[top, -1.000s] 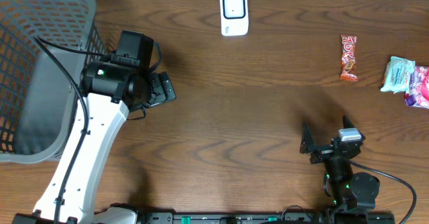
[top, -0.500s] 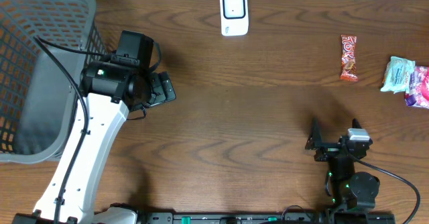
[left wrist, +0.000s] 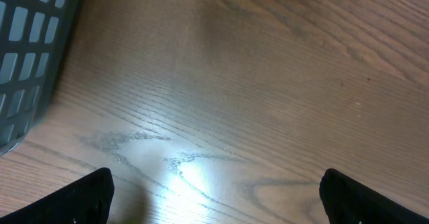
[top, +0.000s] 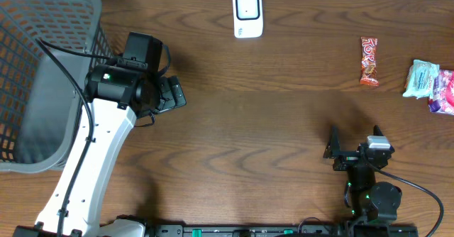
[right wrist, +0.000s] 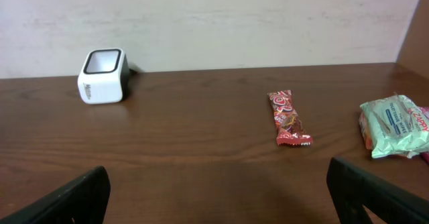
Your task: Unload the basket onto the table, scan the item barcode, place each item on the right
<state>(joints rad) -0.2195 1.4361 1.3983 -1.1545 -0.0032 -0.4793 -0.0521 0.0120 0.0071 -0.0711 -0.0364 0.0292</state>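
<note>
A white barcode scanner (top: pixel 247 13) stands at the table's far edge, seen left of centre in the right wrist view (right wrist: pixel 102 75). A red candy bar (top: pixel 369 61) lies flat at the right (right wrist: pixel 289 119), with a pale green packet (top: pixel 422 78) beyond it (right wrist: pixel 395 125). My right gripper (top: pixel 352 139) hovers near the front edge, open and empty (right wrist: pixel 218 190), well short of the candy bar. My left gripper (top: pixel 174 94) is open over bare wood (left wrist: pixel 216 197), beside the basket. No barcode shows on any item.
A large grey mesh basket (top: pixel 28 24) fills the left end of the table, its wall at the upper left of the left wrist view (left wrist: pixel 27 49). A pink packet (top: pixel 443 91) lies at the right edge next to the green one.
My right gripper shifted a little to the right and swung round, then held still. The left arm and all items have not moved.
</note>
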